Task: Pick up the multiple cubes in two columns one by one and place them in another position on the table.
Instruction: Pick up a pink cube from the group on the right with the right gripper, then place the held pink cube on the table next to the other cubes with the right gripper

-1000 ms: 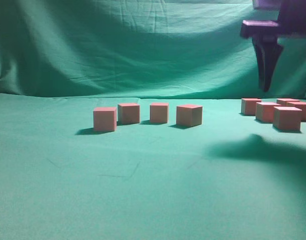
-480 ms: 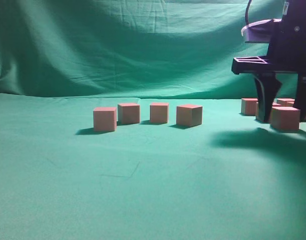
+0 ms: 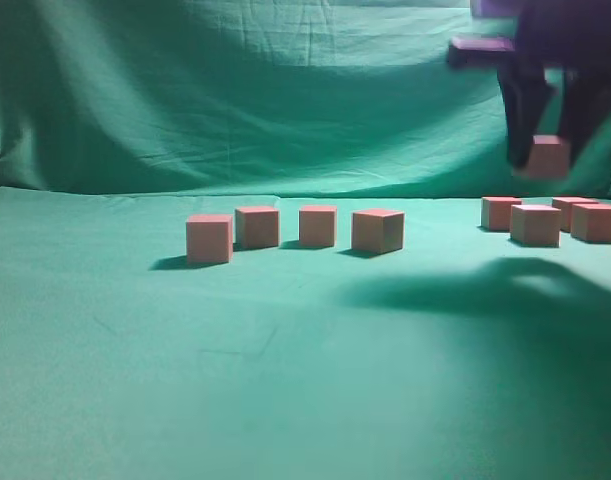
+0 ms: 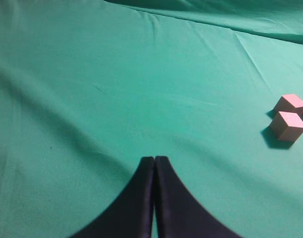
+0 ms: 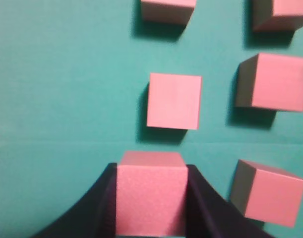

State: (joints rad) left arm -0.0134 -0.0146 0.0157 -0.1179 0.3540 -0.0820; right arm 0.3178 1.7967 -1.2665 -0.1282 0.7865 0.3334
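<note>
Here the right gripper (image 3: pixel 547 150) hung above the bench (image 3: pixel 285 340) with its fingers pinching a cube (image 3: pixel 546 157) clear of the remaining cubes (image 3: pixel 535 224), presumably for carrying, while the left gripper's (image 4: pixel 154 161) fingers were pressed together, idle.

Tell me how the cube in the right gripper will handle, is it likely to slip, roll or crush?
The cube looks rigid: its faces stay square between the right gripper's fingers. Flat sides suggest it won't roll and should sit stably on the table. It hangs level in the air, so probably light; the smooth faces could slip.
</note>
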